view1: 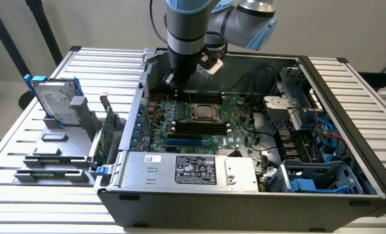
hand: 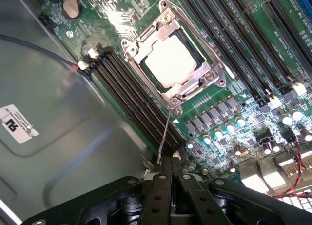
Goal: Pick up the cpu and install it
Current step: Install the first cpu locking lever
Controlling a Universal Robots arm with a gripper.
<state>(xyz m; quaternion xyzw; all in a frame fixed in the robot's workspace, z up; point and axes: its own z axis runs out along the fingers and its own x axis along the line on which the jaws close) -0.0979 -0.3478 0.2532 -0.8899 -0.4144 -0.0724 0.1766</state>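
The cpu (hand: 170, 63) is a small square chip with a bright silver top, lying flat inside the dark socket frame (hand: 211, 79) on the green motherboard; in the exterior view the cpu (view1: 204, 111) sits mid-board. My gripper (hand: 171, 170) is shut, a short way off the socket and above the memory slots (hand: 129, 95). A thin metal lever (hand: 165, 134) runs from the socket's corner to my fingertips; I cannot tell if they touch it. In the exterior view the gripper (view1: 174, 80) hangs inside the case near its back wall.
The open computer case (view1: 323, 92) walls in the board on all sides. A power supply (view1: 186, 170) lies along the front. Cables and blue drive bays (view1: 310, 146) crowd the exterior view's right. A hard drive with blue clips (view1: 52, 102) stands on a grey rack outside.
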